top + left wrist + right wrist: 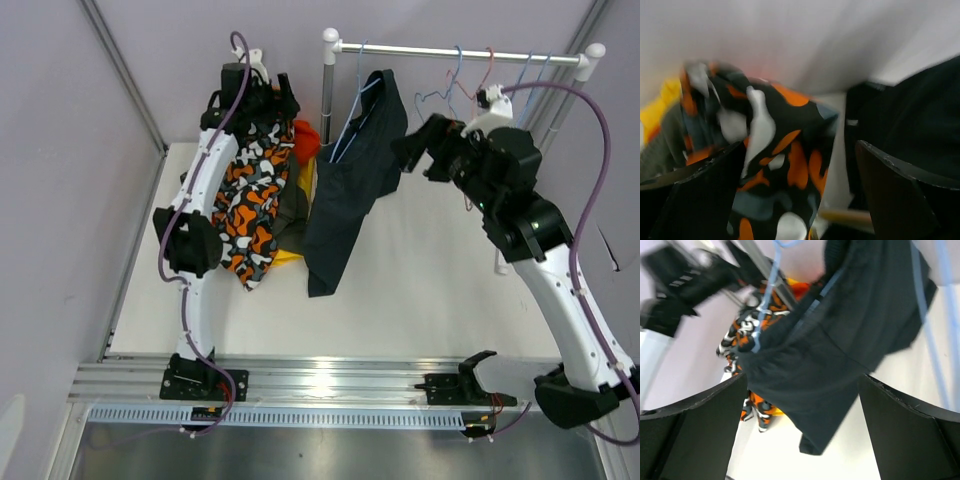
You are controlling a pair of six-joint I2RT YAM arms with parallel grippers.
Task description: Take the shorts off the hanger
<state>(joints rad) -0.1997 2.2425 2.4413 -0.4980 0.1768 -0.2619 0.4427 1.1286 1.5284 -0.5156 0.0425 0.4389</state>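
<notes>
White tabletop [420,300] lies below navy shorts [350,195] hanging from the rail [460,52].

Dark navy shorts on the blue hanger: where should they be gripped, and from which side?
Probably the right-hand edge of the dark navy shorts, near the top, approached from the right: they drape over the blue hanger, and that edge faces the right gripper, whose fingers stand open beside it.

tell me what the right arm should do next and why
Probably ease the right gripper forward and close on the dark navy fabric shorts: they hang on the thin light-blue hanger, and the open gripper sits just beside their edge, holding nothing.
</notes>
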